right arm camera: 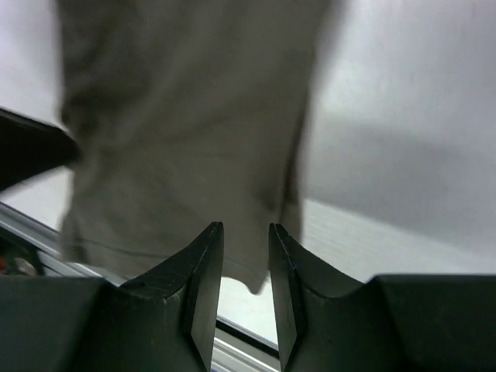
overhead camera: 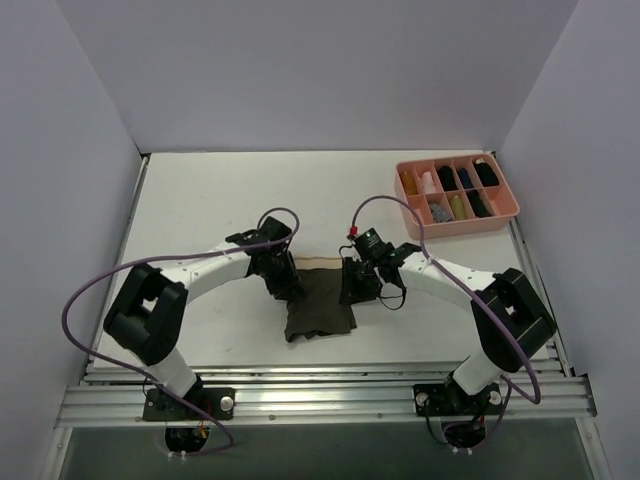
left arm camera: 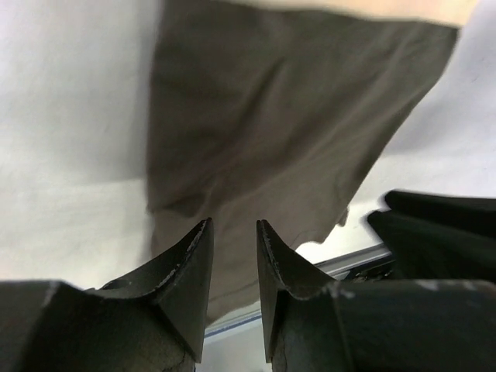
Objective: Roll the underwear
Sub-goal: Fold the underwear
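Now, garment: small dark olive-brown soft cloth underwear [overhead camera: 320, 303] lies spread flat on the white surface [overhead camera: 220, 200], between the two arms and near the near edge; not yet rolled.
Waistband: a light tan strip [left arm camera: 364, 8] shows at the top of the left wrist view, on the side of the cloth away from that gripper.
Left gripper [left arm camera: 232, 225]: low at the far-left part of the cloth. Fingers stand a narrow slot apart, with cloth visible through the slot and nothing seen clamped.
Right gripper [right arm camera: 246, 226]: low at the far-right part of the cloth. Same narrow slot, cloth seen between the fingers.
Image quality: both wrist views are blurred, so I cannot tell whether the fingertips touch the fabric.
Risk, uneven pinch: if one side catches and the other misses, the roll likely skews into a cone.
Risk, single layer: catching only the top layer would probably pull the layers apart rather than turn the edge over.
Risk, drag: soft cloth on a smooth surface may slide instead of rolling, possibly toward the aluminium rail [overhead camera: 320, 400].
Risk, collision: the arms work near each other, and any inward drift could knock the fingers together.
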